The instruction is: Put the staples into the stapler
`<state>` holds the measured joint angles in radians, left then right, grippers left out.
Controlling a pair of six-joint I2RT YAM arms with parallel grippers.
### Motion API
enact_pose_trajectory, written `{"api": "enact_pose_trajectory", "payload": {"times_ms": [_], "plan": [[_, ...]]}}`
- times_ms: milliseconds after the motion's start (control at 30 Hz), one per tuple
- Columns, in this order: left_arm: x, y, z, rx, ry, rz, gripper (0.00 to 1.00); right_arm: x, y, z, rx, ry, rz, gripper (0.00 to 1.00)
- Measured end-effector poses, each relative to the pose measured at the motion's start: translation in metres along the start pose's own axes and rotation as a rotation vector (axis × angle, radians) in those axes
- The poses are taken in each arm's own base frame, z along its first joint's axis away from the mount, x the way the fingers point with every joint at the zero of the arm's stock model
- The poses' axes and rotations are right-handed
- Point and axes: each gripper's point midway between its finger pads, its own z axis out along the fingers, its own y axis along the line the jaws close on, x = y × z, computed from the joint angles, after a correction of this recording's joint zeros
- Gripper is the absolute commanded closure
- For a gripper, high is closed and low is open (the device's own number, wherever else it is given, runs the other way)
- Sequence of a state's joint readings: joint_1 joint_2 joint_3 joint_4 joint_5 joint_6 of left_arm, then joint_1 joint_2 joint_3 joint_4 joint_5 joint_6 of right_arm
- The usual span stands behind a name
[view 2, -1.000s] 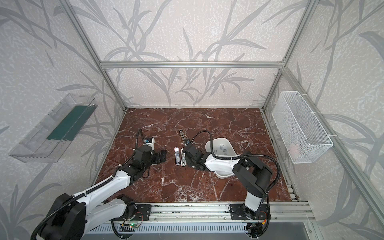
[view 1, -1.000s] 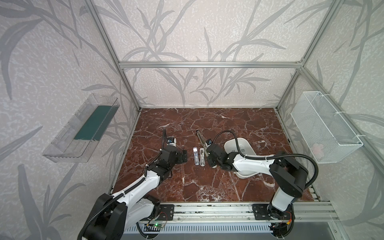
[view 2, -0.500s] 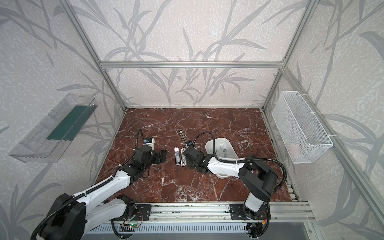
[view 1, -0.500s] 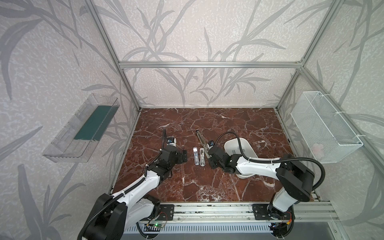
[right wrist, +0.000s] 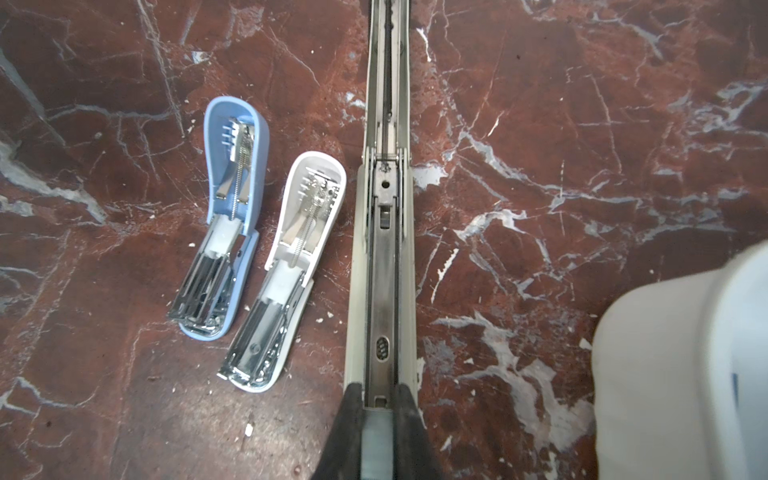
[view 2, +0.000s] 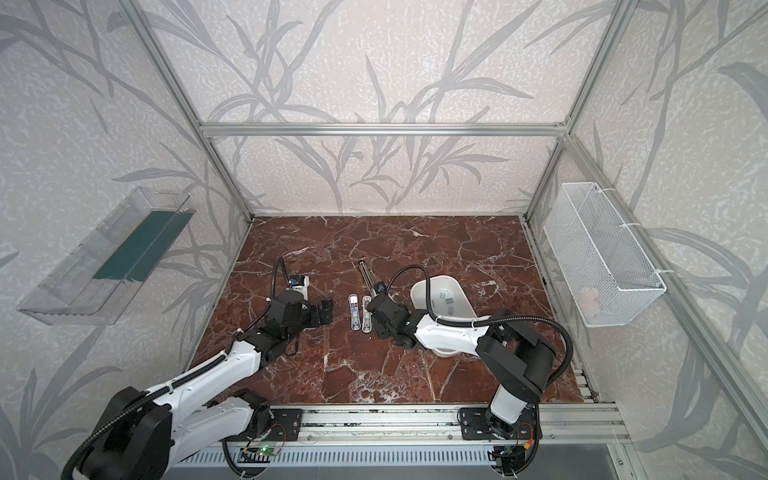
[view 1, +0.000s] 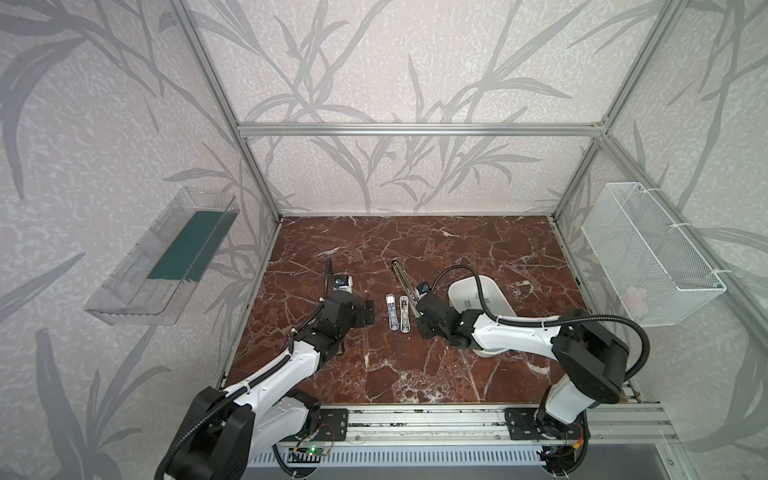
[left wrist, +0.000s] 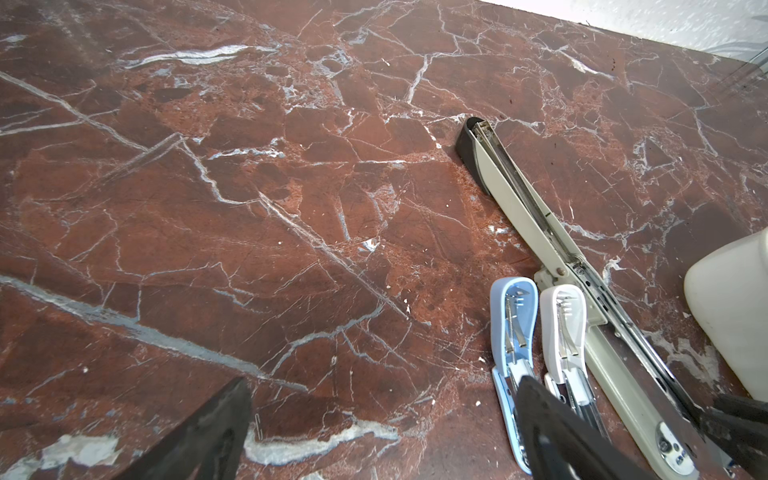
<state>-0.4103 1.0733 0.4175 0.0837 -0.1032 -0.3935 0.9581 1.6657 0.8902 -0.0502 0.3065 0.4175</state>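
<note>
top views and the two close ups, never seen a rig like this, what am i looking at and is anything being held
The machine is a pair of robot arms, a left arm and a right arm, working over a marble-patterned table. Both top views come from one camera head high above, looking down on everything. The two close-ups come from a camera on each arm's wrist, looking along its fingers.

On the table lie three staplers, all folded open: a small blue stapler, a small white stapler and a long stapler. Beside them stands a white tub with loose staples in it.

The left gripper is wide open and holds nothing. The right gripper is shut at one end of the long stapler's channel, pinching a thin grey strip, probably staples, though I cannot be sure.
</note>
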Motion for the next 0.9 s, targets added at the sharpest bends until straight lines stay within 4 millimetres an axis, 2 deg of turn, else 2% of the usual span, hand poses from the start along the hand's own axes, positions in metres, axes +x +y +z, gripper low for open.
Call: {"api": "enact_pose_trajectory", "payload": {"times_ms": [267, 500, 900], "plan": [[0.000, 0.000, 0.000, 0.000, 0.000, 0.000, 0.01, 0.001, 0.000, -0.002, 0.004, -0.004, -0.010, 0.99], [0.000, 0.000, 0.000, 0.000, 0.000, 0.000, 0.01, -0.009, -0.002, -0.012, 0.001, -0.039, -0.019, 0.99], [0.000, 0.000, 0.000, 0.000, -0.001, 0.000, 0.01, -0.008, -0.003, -0.010, 0.007, -0.040, -0.020, 0.99]]}}
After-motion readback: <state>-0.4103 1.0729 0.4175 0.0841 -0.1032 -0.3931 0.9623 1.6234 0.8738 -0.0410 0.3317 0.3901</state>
